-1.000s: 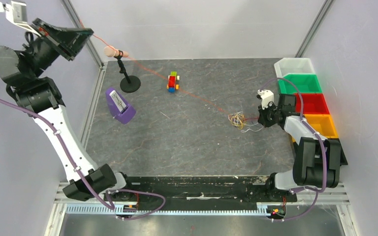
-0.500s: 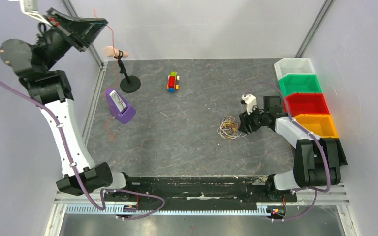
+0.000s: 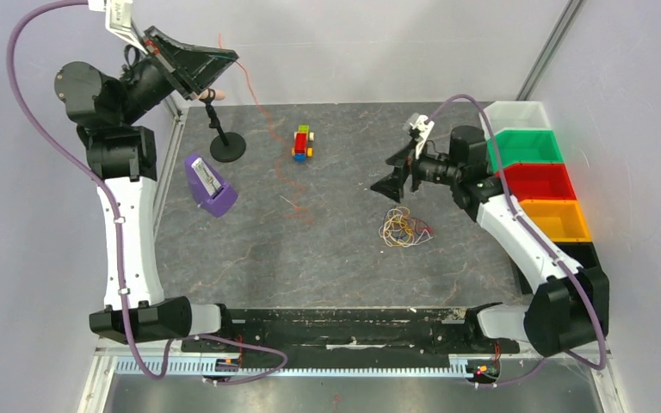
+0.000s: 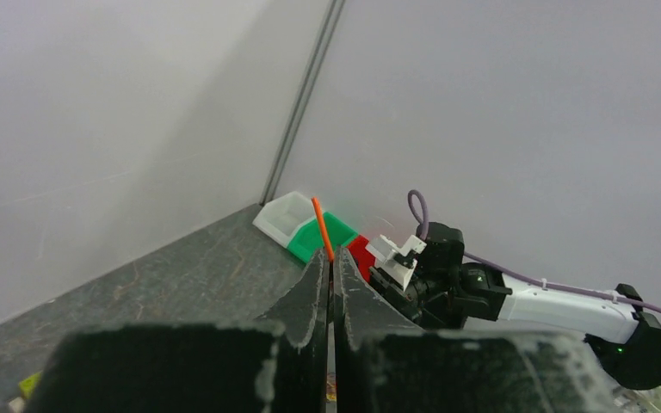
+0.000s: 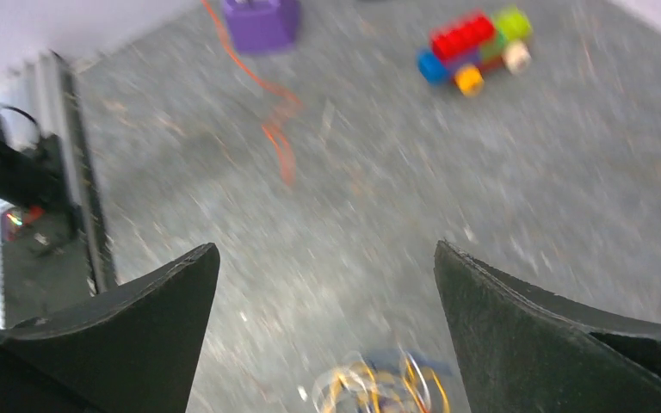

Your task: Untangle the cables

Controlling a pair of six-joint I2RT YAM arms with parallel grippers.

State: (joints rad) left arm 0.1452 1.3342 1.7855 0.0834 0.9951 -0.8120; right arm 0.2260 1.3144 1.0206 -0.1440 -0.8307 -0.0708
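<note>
Currently left arm reared high, left gripper (image 3: 229,58) pinching orange cable (image 3: 268,129); strand hangs from fingertips to table (image 3: 344,258), apparently slack. Right gripper (image 3: 392,175) splayed wide, cable bunch (image 3: 403,227) beneath fingers.

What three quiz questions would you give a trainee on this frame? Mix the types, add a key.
1. True or false: the right gripper is shut on the bunch of cables.
2. What does the left gripper hold? A) a toy car B) an orange cable C) a purple metronome
3. Fill in: the orange cable hangs down from the raised left gripper, and its lower end lies on the ____, apart from the bunch.

Key:
1. False. Its jaws stand open above the bunch, not touching it.
2. B. The jaws are closed on the strand.
3. table
</note>
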